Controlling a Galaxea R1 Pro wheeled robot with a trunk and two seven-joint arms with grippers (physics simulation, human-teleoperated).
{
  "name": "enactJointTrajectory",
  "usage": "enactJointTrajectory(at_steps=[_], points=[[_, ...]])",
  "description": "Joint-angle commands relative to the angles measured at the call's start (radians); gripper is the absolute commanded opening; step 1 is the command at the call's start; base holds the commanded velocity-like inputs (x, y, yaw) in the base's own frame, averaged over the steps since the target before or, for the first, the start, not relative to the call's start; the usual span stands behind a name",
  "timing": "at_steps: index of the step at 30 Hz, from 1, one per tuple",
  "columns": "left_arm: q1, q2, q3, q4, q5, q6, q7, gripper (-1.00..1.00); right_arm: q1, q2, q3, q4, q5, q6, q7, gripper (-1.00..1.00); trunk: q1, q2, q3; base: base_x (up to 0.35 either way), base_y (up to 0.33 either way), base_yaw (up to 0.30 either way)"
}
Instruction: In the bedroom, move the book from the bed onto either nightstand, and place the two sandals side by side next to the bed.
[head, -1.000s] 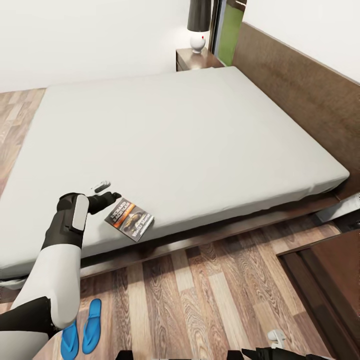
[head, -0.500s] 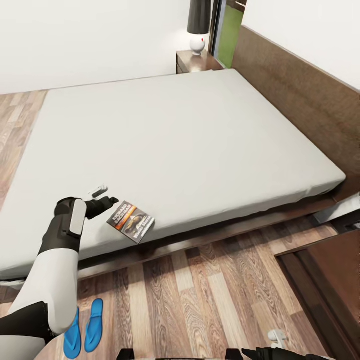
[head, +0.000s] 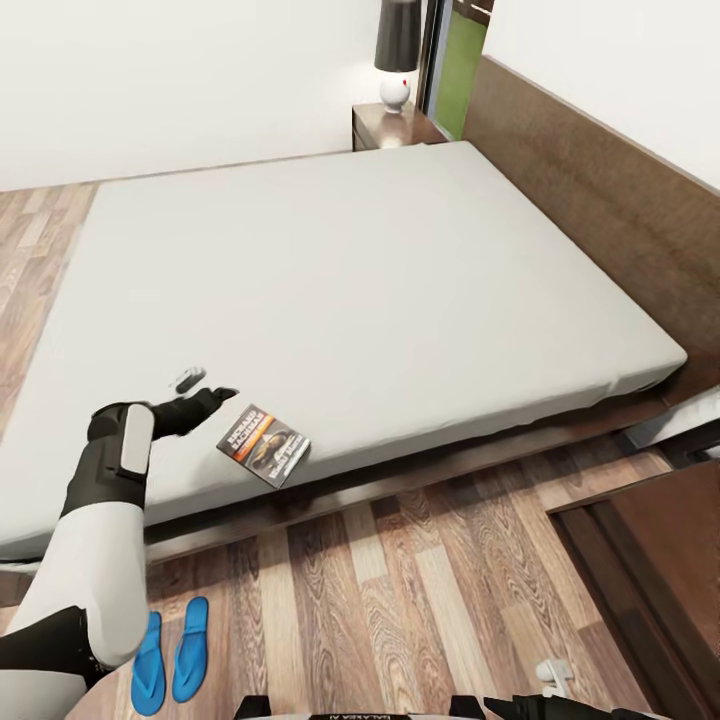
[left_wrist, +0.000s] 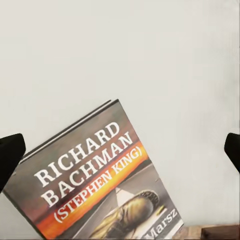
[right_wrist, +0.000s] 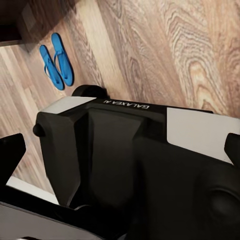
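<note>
left tool (head: 205, 385) spread wide | beside book (head: 263, 444) | on bed (head: 360, 270)

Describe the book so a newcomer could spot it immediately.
Start at the big off-white bed and go to its near edge, beside the open left gripper. The book lies flat there, a thin dark paperback with an orange band and white RICHARD BACHMAN lettering, unlike the blue sandals on the floor.
</note>
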Motion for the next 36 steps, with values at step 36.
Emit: enactJointTrajectory(at_steps=[36], points=[[0.498, -0.132, -0.574, 0.019, -0.015, -0.106, -0.326, 1.0, 0.0, 0.004, 0.004, 0.0, -0.009, 0.01, 0.0, 1.0, -0.138, 0.252, 0.112, 0.0, 0.0, 0.0]])
